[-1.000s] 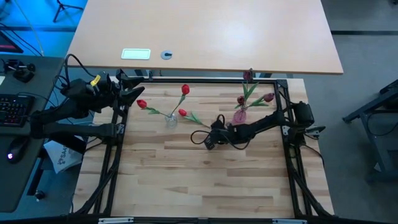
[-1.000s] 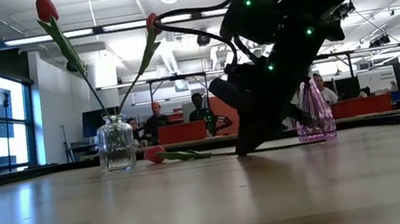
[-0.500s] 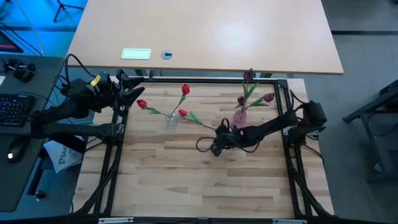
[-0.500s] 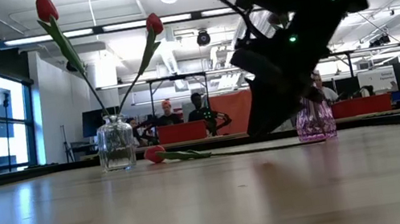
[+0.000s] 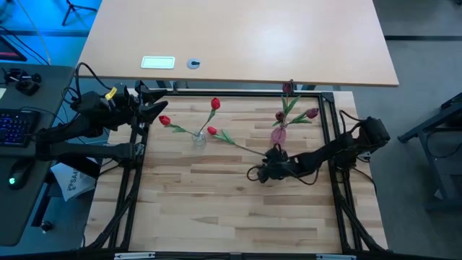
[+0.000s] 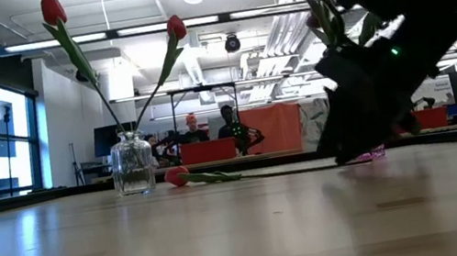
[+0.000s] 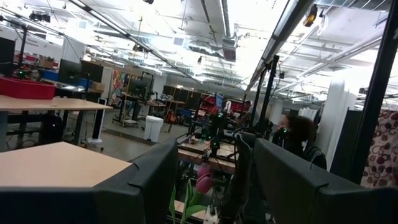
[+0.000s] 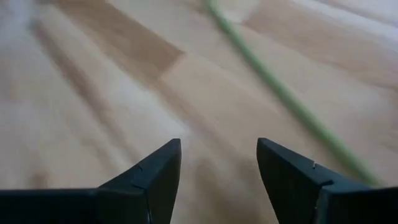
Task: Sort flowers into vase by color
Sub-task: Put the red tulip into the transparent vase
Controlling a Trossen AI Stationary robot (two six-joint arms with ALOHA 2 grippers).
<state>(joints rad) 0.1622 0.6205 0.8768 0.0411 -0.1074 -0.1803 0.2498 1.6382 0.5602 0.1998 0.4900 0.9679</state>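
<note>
A clear glass vase (image 5: 198, 139) at the table's far left holds two red flowers (image 5: 215, 104), which also show in the low view (image 6: 52, 9). A third red flower (image 5: 211, 131) lies flat on the table beside it, its green stem (image 8: 280, 93) running toward the right. A pink vase (image 5: 278, 133) at the far right holds three maroon flowers (image 5: 312, 113). My right gripper (image 5: 258, 175) hovers low over bare wood on the near side of the pink vase, open (image 8: 219, 155), with nothing between its fingers. My left gripper (image 5: 155, 110) waits raised at the far left, open (image 7: 216, 155).
Black frame rails (image 5: 336, 180) run along the table's left, right and far sides. A light wooden desk (image 5: 238, 36) stands beyond the far edge. In the low view my right arm (image 6: 384, 55) covers most of the pink vase. People sit in the room behind (image 6: 228, 123).
My right gripper has moved along the lying flower's stem toward its free end, going toward the table's right and near edges while staying low. The red flower lies where it was. My left arm has kept still.
</note>
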